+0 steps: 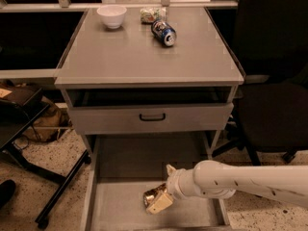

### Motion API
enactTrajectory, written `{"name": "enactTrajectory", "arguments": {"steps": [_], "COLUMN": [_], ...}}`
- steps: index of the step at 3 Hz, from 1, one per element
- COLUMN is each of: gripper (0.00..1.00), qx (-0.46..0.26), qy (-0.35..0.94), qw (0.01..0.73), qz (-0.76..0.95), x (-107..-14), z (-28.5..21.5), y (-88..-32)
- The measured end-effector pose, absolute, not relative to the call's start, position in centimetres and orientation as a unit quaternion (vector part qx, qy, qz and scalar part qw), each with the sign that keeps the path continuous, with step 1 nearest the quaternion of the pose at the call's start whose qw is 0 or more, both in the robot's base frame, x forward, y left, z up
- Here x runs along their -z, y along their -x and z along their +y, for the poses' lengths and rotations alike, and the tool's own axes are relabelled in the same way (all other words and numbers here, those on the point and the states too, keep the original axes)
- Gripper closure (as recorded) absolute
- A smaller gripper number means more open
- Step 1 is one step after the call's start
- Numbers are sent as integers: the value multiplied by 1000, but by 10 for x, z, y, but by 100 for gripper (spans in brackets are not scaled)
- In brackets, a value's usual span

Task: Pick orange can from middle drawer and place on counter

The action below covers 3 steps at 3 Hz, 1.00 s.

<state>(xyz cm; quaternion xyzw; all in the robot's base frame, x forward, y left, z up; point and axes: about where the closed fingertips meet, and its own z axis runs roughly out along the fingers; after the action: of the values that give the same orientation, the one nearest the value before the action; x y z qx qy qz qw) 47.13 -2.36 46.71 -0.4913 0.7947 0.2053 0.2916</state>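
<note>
The orange can (pixel 151 195), shiny and dented, lies on the floor of the open middle drawer (pixel 120 211) at the bottom of the camera view. My gripper (pixel 159 201) reaches in from the right on a white arm and sits right at the can, touching its right side low in the drawer. The counter (pixel 144 57) is the broad grey cabinet top above, well apart from the gripper.
On the counter lie a blue-and-black can (pixel 164 32), a white bowl (pixel 111 16) and a crumpled packet (pixel 151 14). A shut drawer front with a black handle (pixel 152 117) sits above the open drawer. A black chair (pixel 274 81) stands at the right, a black stand leg (pixel 57 196) at the left.
</note>
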Motion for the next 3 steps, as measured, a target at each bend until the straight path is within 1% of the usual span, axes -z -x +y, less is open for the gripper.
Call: {"name": "enactTrajectory", "arguments": {"steps": [1, 3], "gripper": [0, 0], "qx": [-212, -200], "qy": [487, 499], "qw": [293, 280], "qz": [795, 796], "x": [-441, -384], "z": [-27, -32], "y": [-474, -481]}}
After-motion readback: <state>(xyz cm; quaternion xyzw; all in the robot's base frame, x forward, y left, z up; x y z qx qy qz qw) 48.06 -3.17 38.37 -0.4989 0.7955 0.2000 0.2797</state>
